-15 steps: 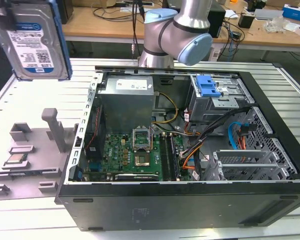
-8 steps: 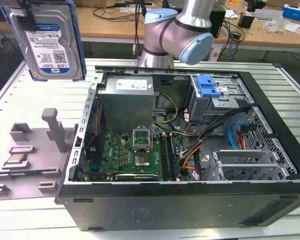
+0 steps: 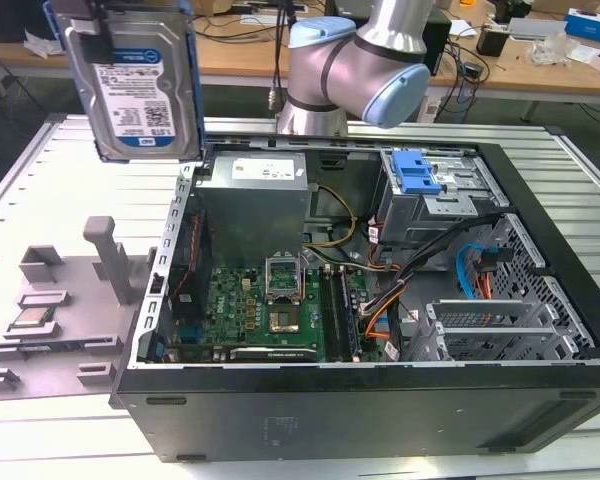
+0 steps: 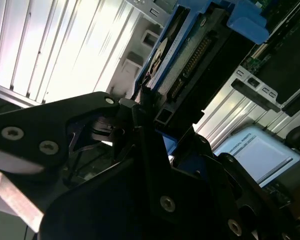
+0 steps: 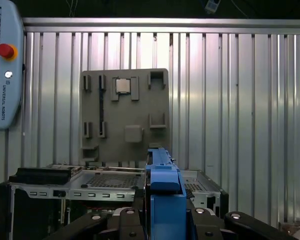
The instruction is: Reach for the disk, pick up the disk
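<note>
The disk [image 3: 135,85] hangs in the air at about eleven o'clock in the exterior view, well above the ribbed metal table [image 3: 70,170] and clear of it, its white-and-blue labelled face turned toward the camera and its blue bracket framing the edges. It sits up and toward the exterior view's left of the open computer case [image 3: 380,300], whose motherboard [image 3: 270,310] lies exposed near the centre.

In the second wrist view the end effector [image 4: 140,117] is closed onto the disk [image 4: 190,60], its black fingers [image 4: 145,135] pinching the drive's lower edge by the connector row; the exact contact line is dark, so the grip looks firm but I cannot see both pads plainly. In the first wrist view the blue bracket of the disk [image 5: 164,195] stands edge-on at six o'clock, held between the black jaw parts.

A grey fixture tray [image 3: 65,300] rests on the table at nine o'clock in the exterior view, carrying a small square chip [image 3: 30,320]. The same tray [image 5: 125,115] and chip [image 5: 122,86] lie near the centre of the first wrist view. The arm's grey and pale-blue joint [image 3: 350,70] rises behind the case at twelve o'clock.
</note>
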